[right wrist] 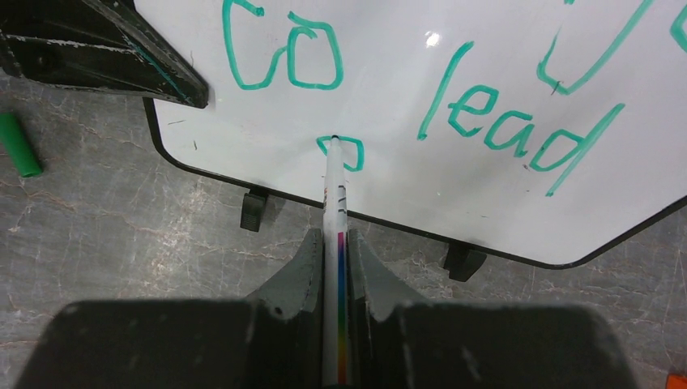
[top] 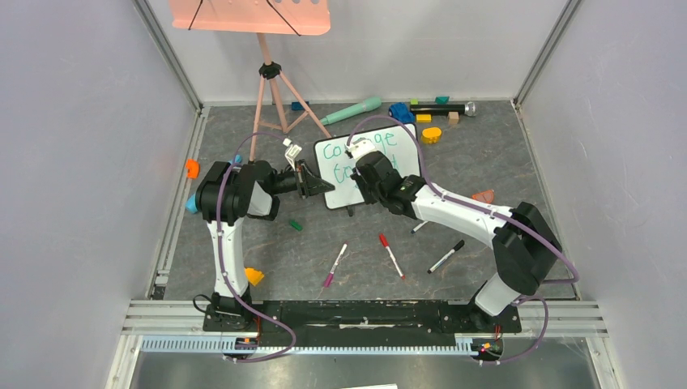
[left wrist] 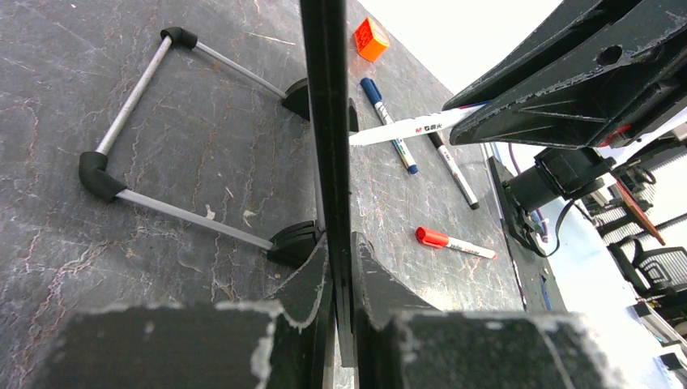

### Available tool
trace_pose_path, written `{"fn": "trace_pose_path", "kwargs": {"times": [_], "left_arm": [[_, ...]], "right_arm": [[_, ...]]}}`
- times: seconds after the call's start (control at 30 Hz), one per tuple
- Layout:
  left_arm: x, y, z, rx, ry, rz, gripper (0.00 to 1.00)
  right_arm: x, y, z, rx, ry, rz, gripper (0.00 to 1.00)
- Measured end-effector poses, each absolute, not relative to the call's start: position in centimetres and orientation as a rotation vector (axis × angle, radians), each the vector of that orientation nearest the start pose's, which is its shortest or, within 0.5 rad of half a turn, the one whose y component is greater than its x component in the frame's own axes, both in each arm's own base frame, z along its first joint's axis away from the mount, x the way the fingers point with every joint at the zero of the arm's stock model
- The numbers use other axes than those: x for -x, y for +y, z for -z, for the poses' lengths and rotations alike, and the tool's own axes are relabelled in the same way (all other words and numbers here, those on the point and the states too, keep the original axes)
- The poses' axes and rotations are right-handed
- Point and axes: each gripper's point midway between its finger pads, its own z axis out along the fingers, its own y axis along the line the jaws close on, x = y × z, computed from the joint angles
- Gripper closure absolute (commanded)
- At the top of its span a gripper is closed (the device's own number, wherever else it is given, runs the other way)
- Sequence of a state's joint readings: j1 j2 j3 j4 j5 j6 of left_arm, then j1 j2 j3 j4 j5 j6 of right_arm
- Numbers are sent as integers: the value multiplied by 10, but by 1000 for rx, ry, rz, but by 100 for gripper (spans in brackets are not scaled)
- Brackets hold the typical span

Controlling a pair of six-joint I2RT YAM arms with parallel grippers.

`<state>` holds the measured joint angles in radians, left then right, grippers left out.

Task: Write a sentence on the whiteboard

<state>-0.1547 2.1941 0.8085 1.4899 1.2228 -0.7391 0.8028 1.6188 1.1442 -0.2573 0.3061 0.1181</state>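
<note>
The whiteboard (top: 344, 193) stands tilted at the table's middle, with the teal sentence (top: 334, 151) partly hidden by my right arm. In the right wrist view the whiteboard (right wrist: 405, 57) shows "to", "lead" (right wrist: 486, 126) and a small "o" on the lowest line. My right gripper (right wrist: 336, 237) is shut on a white marker (right wrist: 334, 194) whose tip touches that "o". My left gripper (left wrist: 340, 243) is shut on the board's left edge (left wrist: 328, 121), seen edge-on. It also shows in the top view (top: 312, 180), as does the right gripper (top: 362, 154).
A pink marker (top: 334, 265), a red marker (top: 391, 255) and a black marker (top: 446, 256) lie on the table's near side. A green cap (top: 295, 224) lies by the board's corner. The salmon tray on a tripod (top: 271, 81) stands at the back. Toys (top: 421, 112) line the far edge.
</note>
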Motion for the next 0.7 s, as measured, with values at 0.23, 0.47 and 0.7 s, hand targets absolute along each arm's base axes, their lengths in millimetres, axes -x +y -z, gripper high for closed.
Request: {"fn": "trace_pose_path", "kwargs": {"times": [0.23,0.47,0.7], "left_arm": [[-357,-232,-79,-639,1652,1554,98],[-357,-232,-79,-640,1652,1554,98],[-357,-232,-79,-640,1652,1554,98]], "right_arm": [[-333,280,-125,623,2182,-162,100],[-330,282,-130,634,2181,-198,100],[-333,274,-157,585,2131,-213,100]]}}
